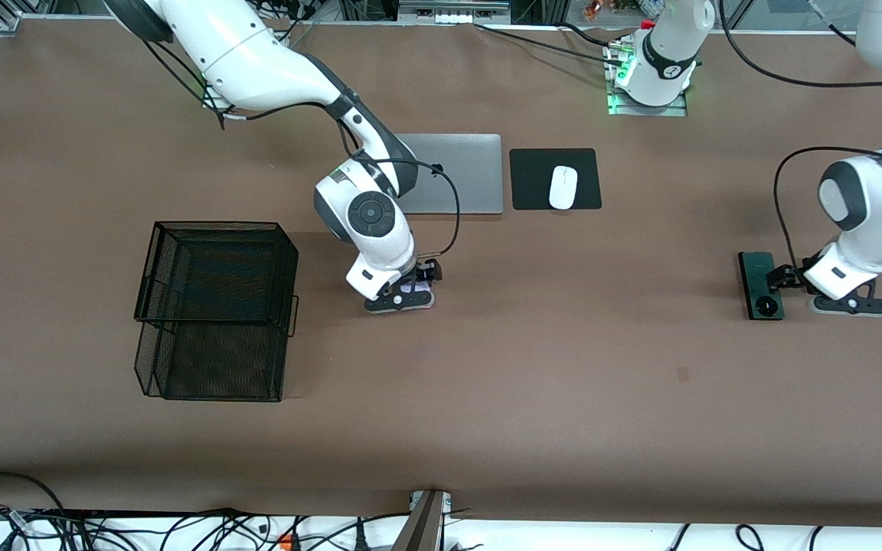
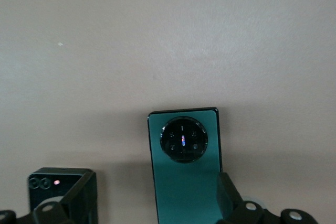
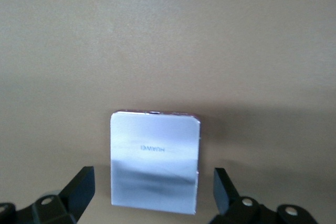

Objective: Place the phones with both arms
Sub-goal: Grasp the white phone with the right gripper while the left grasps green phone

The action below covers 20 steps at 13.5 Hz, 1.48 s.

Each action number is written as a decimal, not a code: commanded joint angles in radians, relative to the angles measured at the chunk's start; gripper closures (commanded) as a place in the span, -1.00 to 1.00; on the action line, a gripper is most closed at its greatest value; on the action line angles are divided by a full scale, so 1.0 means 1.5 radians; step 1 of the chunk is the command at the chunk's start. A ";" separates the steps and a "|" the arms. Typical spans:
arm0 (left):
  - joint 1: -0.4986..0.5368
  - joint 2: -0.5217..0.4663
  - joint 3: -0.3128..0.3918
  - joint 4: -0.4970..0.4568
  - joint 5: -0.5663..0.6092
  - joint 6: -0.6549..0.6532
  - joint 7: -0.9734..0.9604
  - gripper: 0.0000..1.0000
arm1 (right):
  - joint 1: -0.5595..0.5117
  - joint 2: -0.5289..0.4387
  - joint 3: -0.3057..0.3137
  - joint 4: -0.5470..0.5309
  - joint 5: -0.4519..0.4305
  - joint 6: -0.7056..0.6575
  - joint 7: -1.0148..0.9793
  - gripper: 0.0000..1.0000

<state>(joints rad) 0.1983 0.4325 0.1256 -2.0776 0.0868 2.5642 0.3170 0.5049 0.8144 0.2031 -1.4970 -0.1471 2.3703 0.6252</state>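
Hovering wide open, the right gripper (image 3: pixel 152 192) straddles the lilac-white phone (image 3: pixel 155 161) and the left gripper (image 2: pixel 149 203) nears the green phone (image 2: pixel 186 166) on the table (image 1: pixel 563 383).

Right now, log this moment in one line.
left claw: open, nearing green phone | right claw: open, astride lilac phone | neither lifted

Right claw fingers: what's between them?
The pale lilac-white phone lies flat on the table between the open right claw fingers, untouched; the right wrist view shows it.
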 commanded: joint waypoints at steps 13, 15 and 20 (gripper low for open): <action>0.026 0.034 -0.023 -0.057 -0.063 0.083 -0.001 -1.00 | 0.020 0.037 -0.015 0.011 -0.079 0.051 0.024 -0.99; 0.031 0.035 -0.032 -0.063 -0.064 0.090 -0.001 -1.00 | 0.020 0.043 -0.015 0.011 -0.079 0.063 0.024 -0.99; 0.055 0.036 -0.062 -0.075 -0.074 0.112 -0.001 -1.00 | 0.019 0.050 -0.021 0.011 -0.079 0.082 0.021 -0.07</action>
<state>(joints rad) 0.2648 0.4958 0.0548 -2.1777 0.0064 2.7136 0.3063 0.5259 0.8729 0.1853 -1.4942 -0.2450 2.4686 0.6352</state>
